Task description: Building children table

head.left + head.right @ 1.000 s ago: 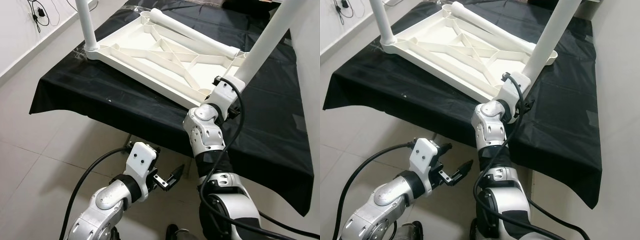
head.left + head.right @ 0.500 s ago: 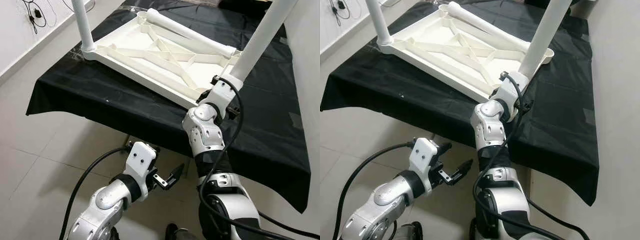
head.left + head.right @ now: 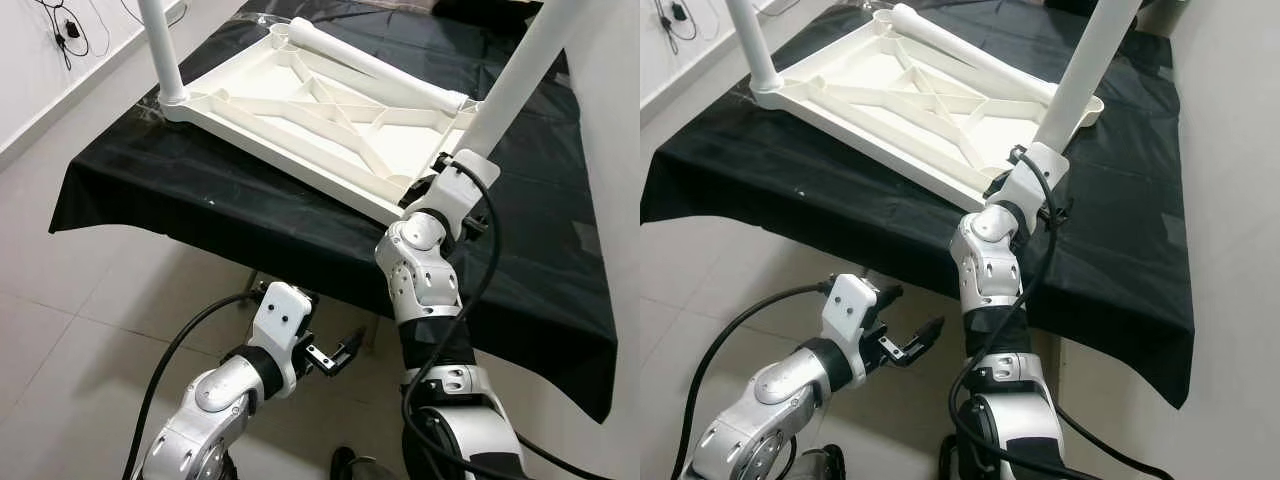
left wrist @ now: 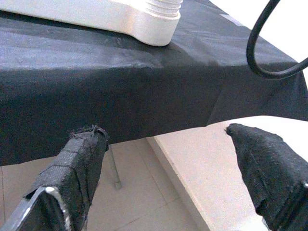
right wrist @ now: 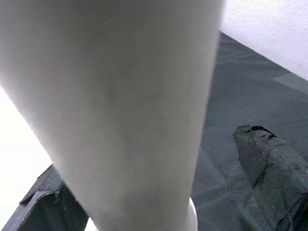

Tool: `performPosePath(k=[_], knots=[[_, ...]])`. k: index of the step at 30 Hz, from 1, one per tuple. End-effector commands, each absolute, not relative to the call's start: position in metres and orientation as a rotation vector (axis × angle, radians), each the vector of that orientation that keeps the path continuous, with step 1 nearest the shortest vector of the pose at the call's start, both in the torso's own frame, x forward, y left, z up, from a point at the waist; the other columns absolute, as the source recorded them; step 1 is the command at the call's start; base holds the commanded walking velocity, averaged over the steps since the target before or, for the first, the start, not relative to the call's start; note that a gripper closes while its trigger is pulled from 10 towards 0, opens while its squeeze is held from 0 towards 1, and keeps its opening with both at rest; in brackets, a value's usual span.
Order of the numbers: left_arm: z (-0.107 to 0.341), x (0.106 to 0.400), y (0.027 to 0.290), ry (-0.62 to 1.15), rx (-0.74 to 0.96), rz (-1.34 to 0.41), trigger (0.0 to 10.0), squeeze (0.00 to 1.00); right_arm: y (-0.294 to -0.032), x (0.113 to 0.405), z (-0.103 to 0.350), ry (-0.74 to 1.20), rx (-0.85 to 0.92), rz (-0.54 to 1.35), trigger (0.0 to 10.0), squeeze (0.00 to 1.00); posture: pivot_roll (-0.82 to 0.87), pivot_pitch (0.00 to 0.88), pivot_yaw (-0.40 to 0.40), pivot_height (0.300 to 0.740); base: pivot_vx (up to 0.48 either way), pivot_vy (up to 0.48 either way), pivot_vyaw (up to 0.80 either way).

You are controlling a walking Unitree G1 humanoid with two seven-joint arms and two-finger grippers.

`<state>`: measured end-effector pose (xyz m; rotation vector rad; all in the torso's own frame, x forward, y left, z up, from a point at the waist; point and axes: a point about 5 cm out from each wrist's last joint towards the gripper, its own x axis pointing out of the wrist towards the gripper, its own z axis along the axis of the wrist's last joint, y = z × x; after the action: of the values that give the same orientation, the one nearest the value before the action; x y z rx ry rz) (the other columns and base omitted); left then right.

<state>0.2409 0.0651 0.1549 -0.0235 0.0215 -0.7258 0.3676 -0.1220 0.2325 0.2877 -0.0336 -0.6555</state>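
The white tabletop lies upside down on the black-draped worktop so legs fit from above; the right tool straddles the near-corner leg, fingers spread; the left tool idles wide below the worktop edge

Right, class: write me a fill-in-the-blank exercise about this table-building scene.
The white tabletop lies upside down on a ____ cloth.
The right gripper has its fingers around an upright white ____.
One loose leg lies ____ on the tabletop.
The left gripper is ____, holding nothing.

Missing words: black; leg; flat; open
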Motion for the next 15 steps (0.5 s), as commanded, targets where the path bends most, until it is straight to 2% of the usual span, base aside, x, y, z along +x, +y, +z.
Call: performPosePath(k=[1, 15], knots=[[0.1513, 0.2414, 0.0637, 0.028, -0.018, -0.726, 10.0, 0.00, -0.1123, 0.3627, 0.2204, 0.014, 0.312, -0.618, 10.0, 0.00, 0.08, 0.212, -0.062, 0.740, 0.000, 0.000, 0.00], [0.1485, 0.2444, 0.0628, 0.029, -0.021, -0.721, 10.0, 0.00, -0.1065, 0.3533, 0.2132, 0.026, 0.309, -0.508, 10.0, 0.00, 0.09, 0.194, -0.062, 0.740, 0.000, 0.000, 0.00]])
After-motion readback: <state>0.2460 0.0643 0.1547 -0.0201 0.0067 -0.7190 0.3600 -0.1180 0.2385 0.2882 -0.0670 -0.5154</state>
